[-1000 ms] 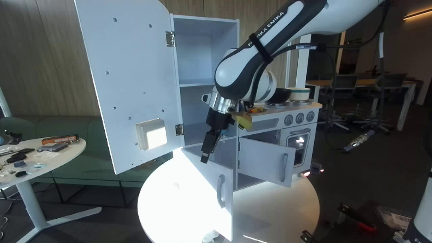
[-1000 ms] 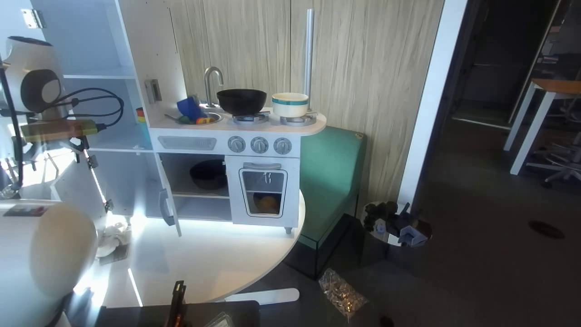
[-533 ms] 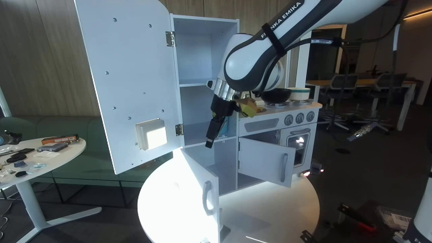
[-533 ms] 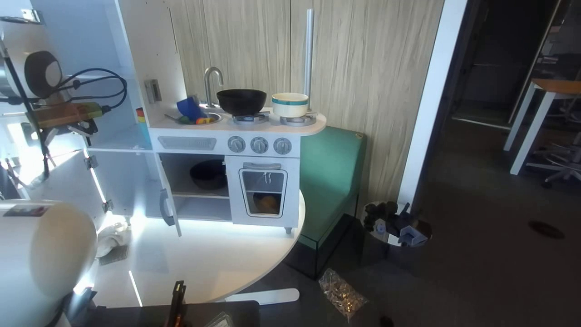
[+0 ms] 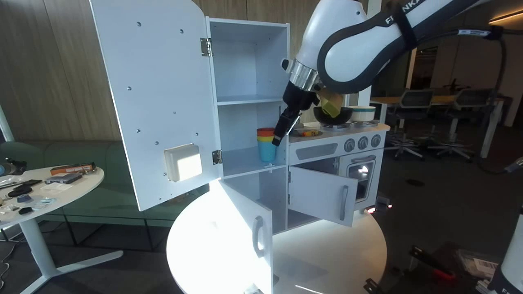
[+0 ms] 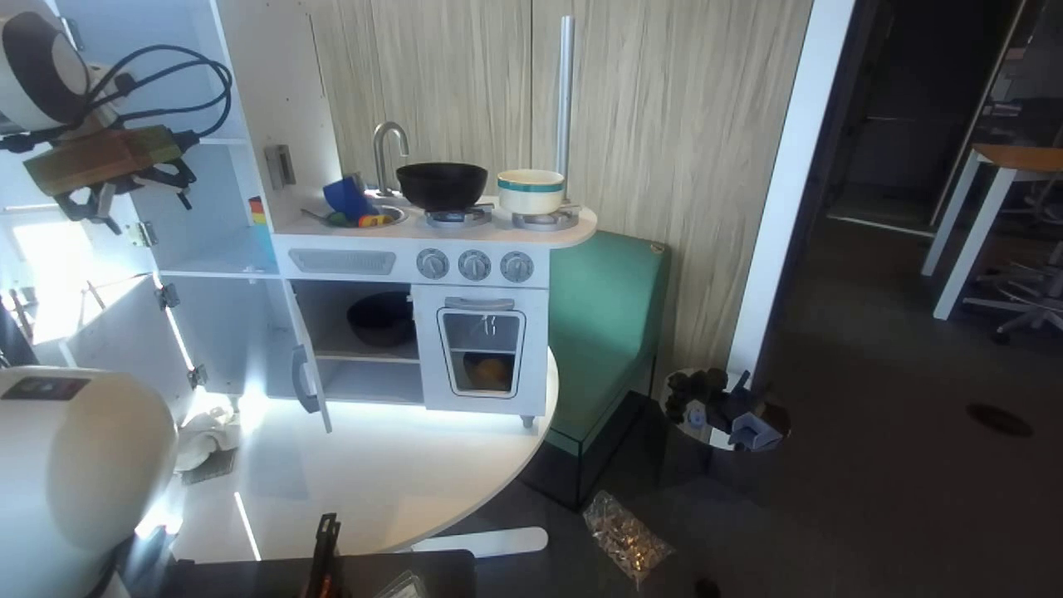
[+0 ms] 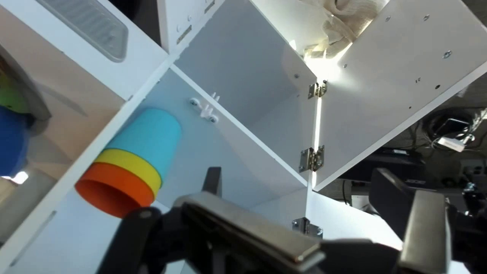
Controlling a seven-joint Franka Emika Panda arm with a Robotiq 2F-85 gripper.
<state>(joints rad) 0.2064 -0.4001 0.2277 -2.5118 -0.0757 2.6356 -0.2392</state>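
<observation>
My gripper (image 7: 300,182) is open and empty in the wrist view, with its fingers wide apart. In both exterior views it hangs in the air before the tall white cabinet, angled downward (image 5: 278,139) (image 6: 149,212). Nearest in the picture is a stack of cups (image 5: 267,149), light blue below with yellow and orange-red rims above. The stack stands upright on the middle shelf (image 5: 245,161); it shows fully in the wrist view (image 7: 148,137). The lower cabinet door (image 5: 249,216) with a grey handle stands ajar below the gripper, apart from it.
The tall upper door (image 5: 159,102) is swung wide open to one side. The stove side has a sink with toys, a black pan (image 6: 442,184), a white pot (image 6: 531,193) and an ajar door (image 5: 320,194). A round white table (image 5: 335,257) carries the cabinet.
My gripper has risen and moved away from the lower door, up to shelf height, uncovering the cup stack. The lower door swung further open, then back slightly.
</observation>
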